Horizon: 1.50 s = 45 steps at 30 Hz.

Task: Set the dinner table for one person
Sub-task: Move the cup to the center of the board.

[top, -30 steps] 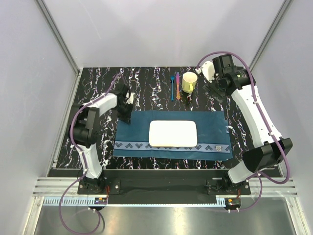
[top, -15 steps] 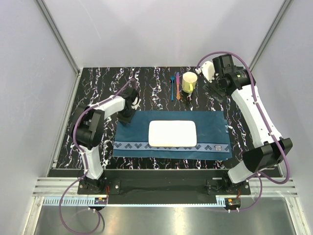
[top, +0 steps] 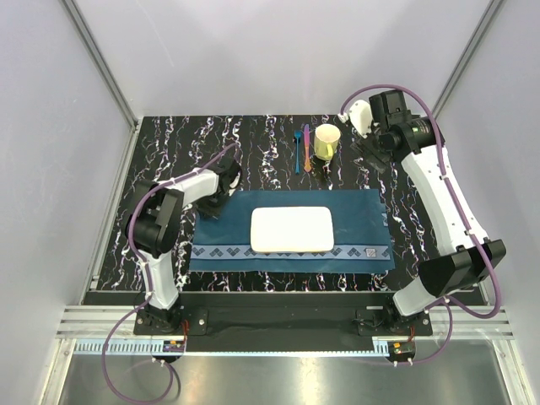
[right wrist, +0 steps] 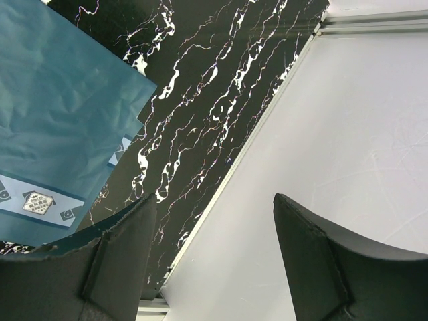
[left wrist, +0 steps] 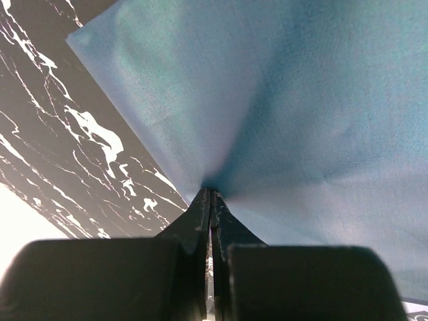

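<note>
The dinner table (top: 169,143) is black with white veins. A teal placemat (top: 354,219) lies on it with a white rectangular plate (top: 291,229) on top. My left gripper (top: 214,202) is shut on the placemat's far left corner; in the left wrist view the tips (left wrist: 210,195) pinch the cloth (left wrist: 301,100) into a pucker. My right gripper (top: 371,154) is open and empty at the back right, beside a yellow cup (top: 327,139). In the right wrist view it (right wrist: 214,200) hangs over the table's right edge (right wrist: 214,67).
A blue utensil (top: 297,152) and a purple-and-orange one (top: 309,165) lie just left of the cup. White walls (right wrist: 348,120) enclose the table on the left, back and right. The placemat's right end (right wrist: 53,100) shows in the right wrist view.
My left gripper turned and moved a little left at the placemat's far left corner. The placemat and plate have shifted a little to the left. The right arm barely moved.
</note>
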Motion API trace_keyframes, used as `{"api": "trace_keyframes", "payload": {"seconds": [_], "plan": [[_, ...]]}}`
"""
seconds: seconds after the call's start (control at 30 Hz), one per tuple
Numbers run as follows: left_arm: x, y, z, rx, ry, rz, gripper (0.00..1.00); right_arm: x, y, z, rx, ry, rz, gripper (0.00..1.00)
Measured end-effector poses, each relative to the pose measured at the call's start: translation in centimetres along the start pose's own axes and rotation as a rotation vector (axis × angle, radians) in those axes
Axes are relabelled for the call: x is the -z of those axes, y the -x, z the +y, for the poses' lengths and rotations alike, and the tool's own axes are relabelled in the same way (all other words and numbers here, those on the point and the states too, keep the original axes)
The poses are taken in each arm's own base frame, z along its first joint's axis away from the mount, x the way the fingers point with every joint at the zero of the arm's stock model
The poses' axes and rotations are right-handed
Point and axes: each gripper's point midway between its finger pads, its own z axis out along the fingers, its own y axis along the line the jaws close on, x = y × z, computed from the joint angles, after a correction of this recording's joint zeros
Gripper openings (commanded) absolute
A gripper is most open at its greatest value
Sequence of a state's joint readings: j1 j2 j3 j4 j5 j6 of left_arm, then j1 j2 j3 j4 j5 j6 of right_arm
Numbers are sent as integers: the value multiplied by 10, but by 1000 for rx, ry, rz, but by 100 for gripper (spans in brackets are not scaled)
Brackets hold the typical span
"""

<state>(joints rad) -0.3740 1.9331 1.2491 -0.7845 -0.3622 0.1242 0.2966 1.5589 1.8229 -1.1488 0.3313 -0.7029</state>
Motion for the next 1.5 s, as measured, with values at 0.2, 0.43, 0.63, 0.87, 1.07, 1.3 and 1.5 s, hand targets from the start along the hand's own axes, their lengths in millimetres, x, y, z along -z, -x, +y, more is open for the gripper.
{"api": "trace_keyframes", "payload": {"seconds": [0.2,0.43,0.63,0.87,1.07,1.3,1.5], "plan": [[-1,-5,4,-19,39,20,0,-2,0,1,2,3,5,78],[0,-7,15,-12,74,40,0,-6,1,3,-2,12,11,75],[40,45,50,90,94,-120,3,-12,4,13,-47,52,3,74],[161,136,102,216,100,-537,9,-28,31,16,-179,114,-31,100],[214,163,111,228,51,-706,92,-36,77,-22,-339,107,-150,82],[225,181,100,166,-34,-767,99,-51,111,-36,-300,128,-238,69],[238,204,103,150,-34,-823,99,-84,128,-21,-267,200,-266,68]]}}
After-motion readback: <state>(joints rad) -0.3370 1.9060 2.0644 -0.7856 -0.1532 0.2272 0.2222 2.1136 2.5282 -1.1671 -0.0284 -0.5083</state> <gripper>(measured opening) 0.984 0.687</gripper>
